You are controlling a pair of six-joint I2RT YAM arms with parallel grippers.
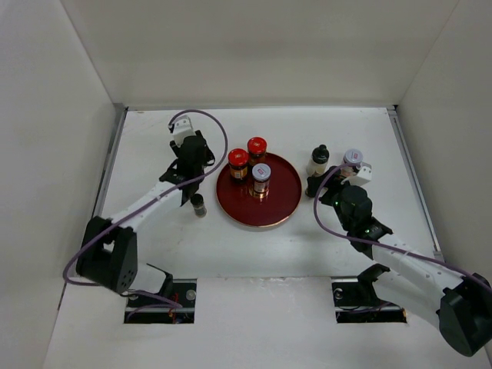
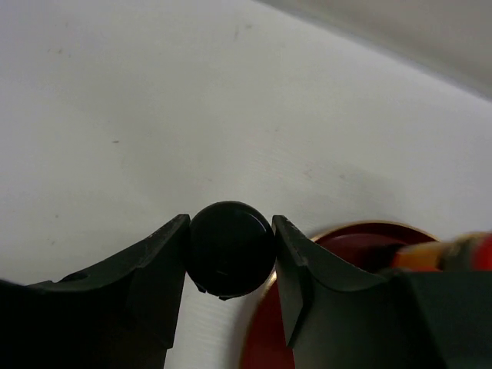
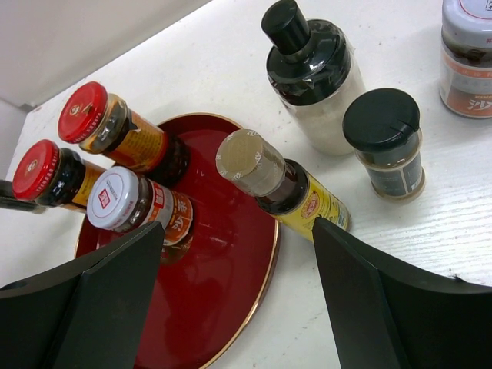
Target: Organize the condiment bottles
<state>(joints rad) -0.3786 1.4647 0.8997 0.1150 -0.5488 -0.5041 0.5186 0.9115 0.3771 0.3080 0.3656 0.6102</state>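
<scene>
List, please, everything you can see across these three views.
table: 1, white.
tray: 1, red, table centre.
red-capped jars: 2, dark, orange labels, on tray.
white-capped jars: 2, brown; one on tray, one far right.
pale bottle: 1, black cap, right of tray.
black-capped jar: 1, grey-brown, beside pale bottle.
tan-capped bottle: 1, yellow label, by tray's right rim.
small dark bottle: 1, black cap, left of tray.
left pincer: 1, black, shut on another black-capped bottle.
right pincer: 1, black, open.

Tray (image 1: 277,211): middle of desk (image 1: 154,246).
On tray: three jars (image 1: 260,177), far-left part.
Left of tray: lone bottle (image 1: 199,204).
Right of tray: bottles (image 1: 319,160), clustered.
</scene>
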